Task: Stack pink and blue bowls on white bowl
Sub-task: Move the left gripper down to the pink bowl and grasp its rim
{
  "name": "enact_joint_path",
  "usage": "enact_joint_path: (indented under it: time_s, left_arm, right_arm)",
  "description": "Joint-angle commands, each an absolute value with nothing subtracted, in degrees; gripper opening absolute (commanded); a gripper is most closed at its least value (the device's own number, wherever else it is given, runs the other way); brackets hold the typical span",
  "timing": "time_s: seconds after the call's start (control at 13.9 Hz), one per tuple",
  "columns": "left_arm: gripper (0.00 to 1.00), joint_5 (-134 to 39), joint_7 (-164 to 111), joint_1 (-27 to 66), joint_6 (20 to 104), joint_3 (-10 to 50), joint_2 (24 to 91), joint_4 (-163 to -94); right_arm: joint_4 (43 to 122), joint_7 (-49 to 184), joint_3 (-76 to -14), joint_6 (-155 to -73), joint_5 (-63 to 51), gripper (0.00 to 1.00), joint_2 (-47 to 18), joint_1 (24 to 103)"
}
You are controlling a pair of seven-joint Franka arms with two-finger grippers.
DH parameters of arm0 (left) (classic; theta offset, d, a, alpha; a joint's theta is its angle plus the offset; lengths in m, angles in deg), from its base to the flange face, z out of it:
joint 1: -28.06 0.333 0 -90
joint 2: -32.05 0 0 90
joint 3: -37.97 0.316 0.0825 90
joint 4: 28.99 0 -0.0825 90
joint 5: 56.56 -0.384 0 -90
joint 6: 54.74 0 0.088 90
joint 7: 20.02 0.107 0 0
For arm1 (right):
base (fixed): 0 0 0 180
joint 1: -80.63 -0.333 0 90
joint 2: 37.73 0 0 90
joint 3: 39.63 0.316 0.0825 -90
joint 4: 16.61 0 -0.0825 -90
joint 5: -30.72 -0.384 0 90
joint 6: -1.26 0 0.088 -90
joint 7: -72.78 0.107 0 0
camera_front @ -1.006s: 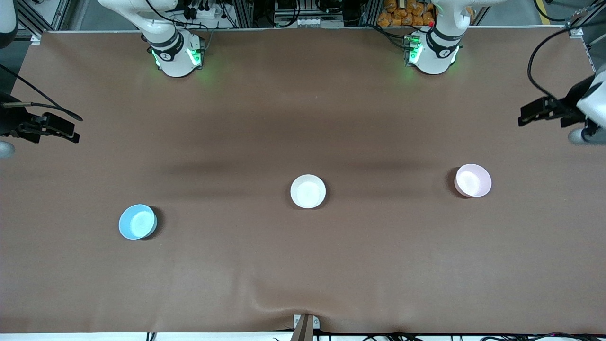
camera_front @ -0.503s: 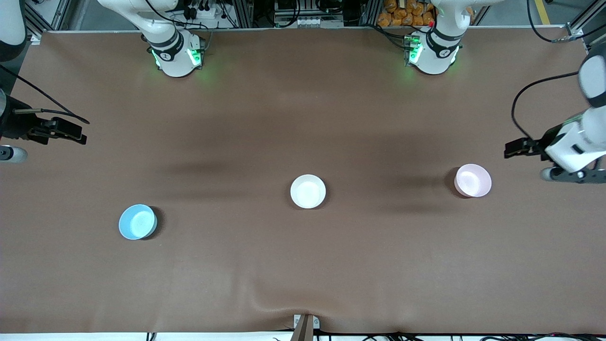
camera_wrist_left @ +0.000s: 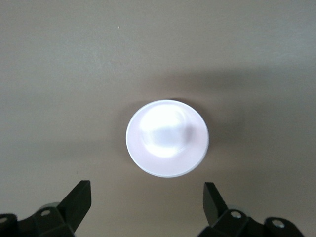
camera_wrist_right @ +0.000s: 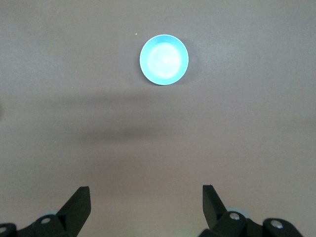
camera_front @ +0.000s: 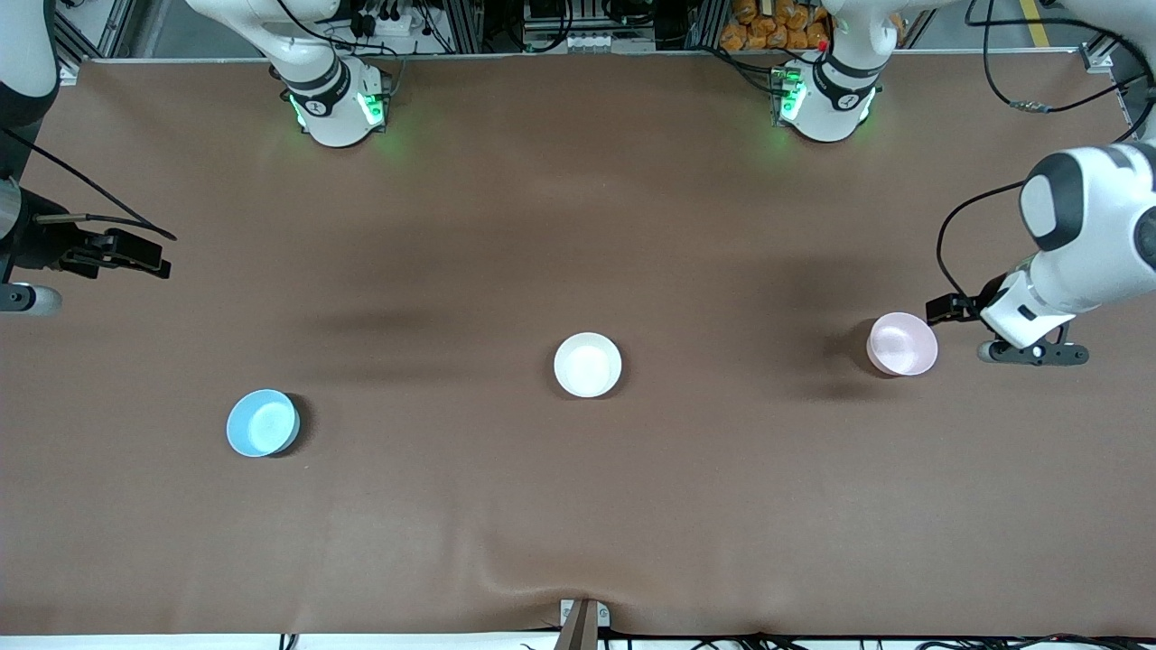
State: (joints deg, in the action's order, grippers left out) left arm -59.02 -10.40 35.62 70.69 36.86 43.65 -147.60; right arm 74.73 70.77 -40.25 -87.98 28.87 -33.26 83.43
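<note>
The white bowl (camera_front: 587, 365) sits mid-table. The pale pink bowl (camera_front: 901, 344) sits toward the left arm's end, and the sky blue bowl (camera_front: 262, 422) toward the right arm's end, a little nearer the front camera. All are upright and apart. My left gripper (camera_front: 1034, 354) is open and empty over the table just beside the pink bowl. In the left wrist view the pink bowl (camera_wrist_left: 167, 138) lies just ahead of the left gripper (camera_wrist_left: 146, 191). My right gripper (camera_front: 121, 266) is open and empty over the table's edge. The blue bowl (camera_wrist_right: 163, 59) lies well ahead of the right gripper (camera_wrist_right: 145, 193).
The brown table mat (camera_front: 578, 506) has a small ripple at its front edge near a metal bracket (camera_front: 582, 618). The arm bases (camera_front: 339, 104) stand along the back edge. Cables (camera_front: 948, 244) hang by the left arm.
My left arm has swung in from the table's end and come close beside the pink bowl. My right gripper has shifted only slightly. The bowls have not moved.
</note>
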Motion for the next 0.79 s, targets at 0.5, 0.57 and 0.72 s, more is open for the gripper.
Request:
enact_joint_path:
  time_s: [0.5,0.57,0.72]
  left_arm:
    - [0.76,-60.1,-2.8,39.7,84.7,36.6,53.0,-151.5]
    - [0.71,-60.1,-2.5,39.9,84.9,36.6,53.5,-151.4]
    - [0.56,-60.1,-2.5,40.0,85.8,36.6,54.4,-151.4]
  right_arm:
    - [75.8,71.3,-39.8,-88.9,29.4,1.0,-33.6,83.9]
    - [75.8,71.3,-39.8,-88.9,29.4,1.0,-33.6,83.9]
    - [75.8,71.3,-39.8,-88.9,29.4,1.0,-33.6,83.9]
